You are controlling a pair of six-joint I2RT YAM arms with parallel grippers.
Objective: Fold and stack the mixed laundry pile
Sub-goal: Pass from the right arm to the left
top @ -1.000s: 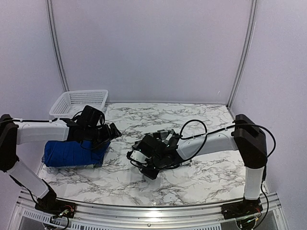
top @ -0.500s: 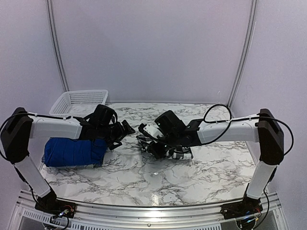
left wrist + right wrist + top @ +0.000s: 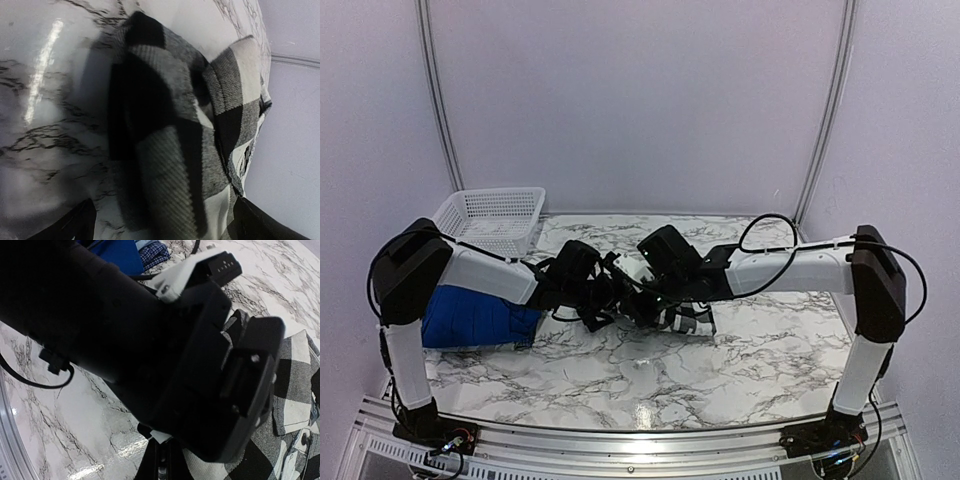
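The black-and-white flannel shirt [image 3: 688,320] lies crumpled at the table's middle. It fills the left wrist view [image 3: 170,125]. My left gripper [image 3: 613,300] is open, with its fingertips [image 3: 75,225] either side of the shirt's near edge. My right gripper [image 3: 655,303] meets it from the right. Its fingers [image 3: 162,465] are together at the flannel's edge [image 3: 292,390], mostly hidden behind the left wrist. A folded royal-blue shirt [image 3: 480,318] lies at the left. The small-checked navy cloth [image 3: 152,252] shows beside it.
A white lattice basket [image 3: 490,213] stands at the back left corner. The left arm's black wrist [image 3: 125,330] sits right in front of the right gripper. Bare marble table [image 3: 650,385] shows in front of the flannel and to the right.
My left gripper has left the blue shirt and reached right to the flannel. My right gripper has moved back and up with the flannel, and the two grippers now meet.
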